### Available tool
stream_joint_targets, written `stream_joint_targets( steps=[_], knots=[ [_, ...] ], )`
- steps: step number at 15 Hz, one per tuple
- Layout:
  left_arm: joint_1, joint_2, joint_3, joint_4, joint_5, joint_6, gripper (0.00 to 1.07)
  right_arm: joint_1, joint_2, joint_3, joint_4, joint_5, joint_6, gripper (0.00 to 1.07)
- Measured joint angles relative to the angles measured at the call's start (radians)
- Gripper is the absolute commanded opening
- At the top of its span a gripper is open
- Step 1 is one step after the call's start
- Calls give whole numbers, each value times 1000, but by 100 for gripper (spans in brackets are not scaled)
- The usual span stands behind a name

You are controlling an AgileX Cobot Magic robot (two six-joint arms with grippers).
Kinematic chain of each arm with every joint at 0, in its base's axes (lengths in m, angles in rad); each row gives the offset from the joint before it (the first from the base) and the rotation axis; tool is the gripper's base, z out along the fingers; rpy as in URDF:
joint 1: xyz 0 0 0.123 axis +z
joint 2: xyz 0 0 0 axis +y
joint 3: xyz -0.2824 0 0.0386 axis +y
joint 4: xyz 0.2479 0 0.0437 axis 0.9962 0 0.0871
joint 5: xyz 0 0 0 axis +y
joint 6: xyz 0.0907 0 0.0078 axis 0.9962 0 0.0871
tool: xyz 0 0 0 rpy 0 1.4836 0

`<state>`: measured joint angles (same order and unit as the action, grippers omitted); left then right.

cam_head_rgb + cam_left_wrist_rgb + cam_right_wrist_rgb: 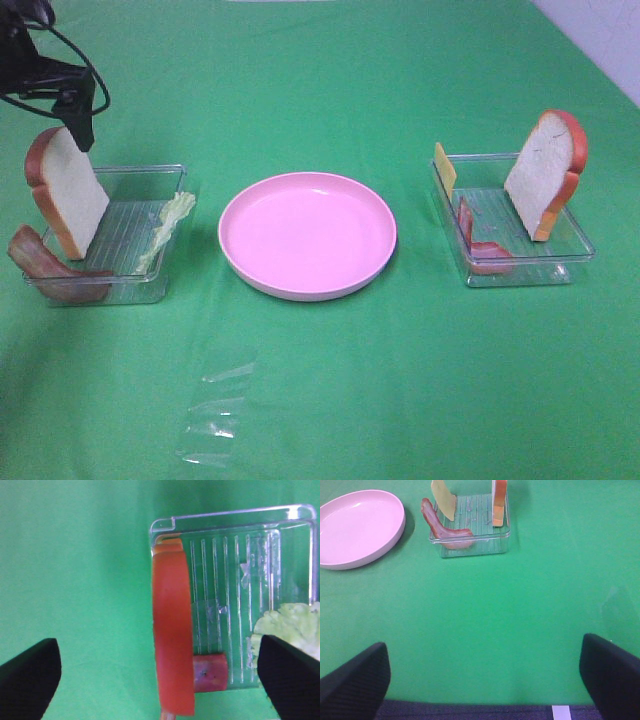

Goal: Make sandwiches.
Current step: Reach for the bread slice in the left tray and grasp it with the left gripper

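Over left tray (150, 172), our left gripper (160, 677) hangs above upright bread slice (70, 195), jaws wide apart, nothing held. Risk we see: off-centre pinch topples slice onto bacon (45, 268) or drags tray (looks like light plastic). Right gripper (485, 680) also spread, well back from right tray (470, 545).

I see the right fingers (355, 682) spread wide over the green counter (485, 620). Well ahead, a clear tray (492, 545) holds a bread slice (499, 502) on edge, cheese (443, 500) and a bacon strip (442, 527); the pink plate (360, 527) sits just beside it
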<state>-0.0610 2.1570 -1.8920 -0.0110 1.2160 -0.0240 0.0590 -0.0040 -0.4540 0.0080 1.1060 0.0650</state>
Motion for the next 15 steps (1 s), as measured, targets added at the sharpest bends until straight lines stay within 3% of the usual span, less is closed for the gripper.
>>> stream_joint_targets(
  steps=[3,5,8,11,15],
  knots=[
    [0,73,0,0,0,0,101,0,0,0,0,0,0,98],
    [0,84,0,0,0,0,94,0,0,0,0,0,0,98],
    [0,84,0,-1,0,1,71,0,0,0,0,0,0,98],
    [0,84,0,-1,0,1,35,0,0,0,0,0,0,98],
    [0,84,0,-7,0,1,35,0,0,0,0,0,0,98]
  ],
)
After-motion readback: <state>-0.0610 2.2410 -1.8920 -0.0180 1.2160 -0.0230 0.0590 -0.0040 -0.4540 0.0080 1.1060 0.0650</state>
